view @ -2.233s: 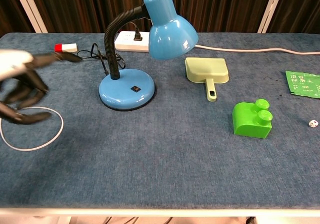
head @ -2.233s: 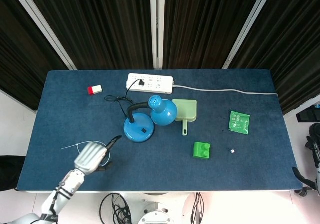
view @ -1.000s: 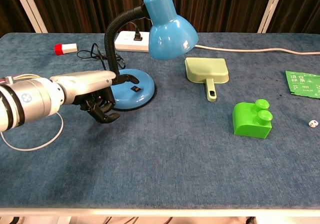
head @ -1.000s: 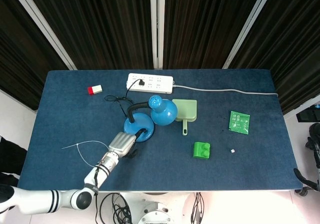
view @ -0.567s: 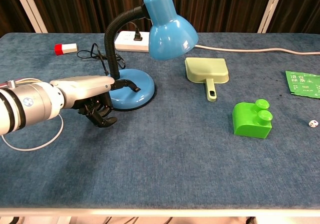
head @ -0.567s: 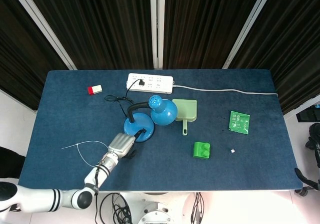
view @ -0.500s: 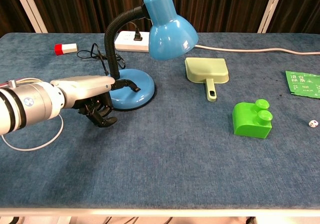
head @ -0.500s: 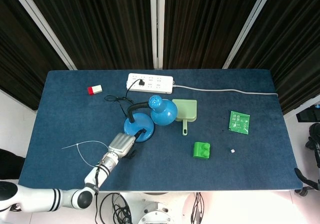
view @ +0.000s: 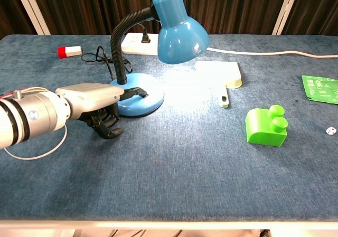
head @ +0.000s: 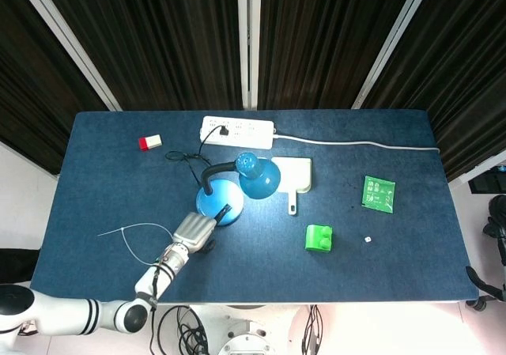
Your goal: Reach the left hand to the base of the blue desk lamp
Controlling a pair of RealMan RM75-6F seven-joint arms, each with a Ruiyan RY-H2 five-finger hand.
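The blue desk lamp stands left of the table's middle, its round base point(view: 140, 102) point(head: 213, 201) under a black gooseneck and its shade point(view: 179, 28) lit, throwing a bright patch to the right. My left hand point(view: 95, 106) point(head: 192, 230) lies just left of the base. One dark finger point(view: 138, 92) stretches onto the top of the base, where the switch showed earlier. The other fingers are curled under with nothing in them. My right hand shows only at the right edge of the head view.
A pale green dustpan point(view: 224, 76) lies in the lamp's light right of the base. A green brick point(view: 266, 125), a green packet point(view: 319, 88) and a small die point(view: 330, 131) sit further right. A power strip point(head: 237, 131), a red-white block point(view: 69, 50) and a white wire loop point(view: 33, 153) are nearby.
My left hand came in from the left to the lamp's base and laid a finger on it. In the last half second the lamp came on, lighting the dustpan.
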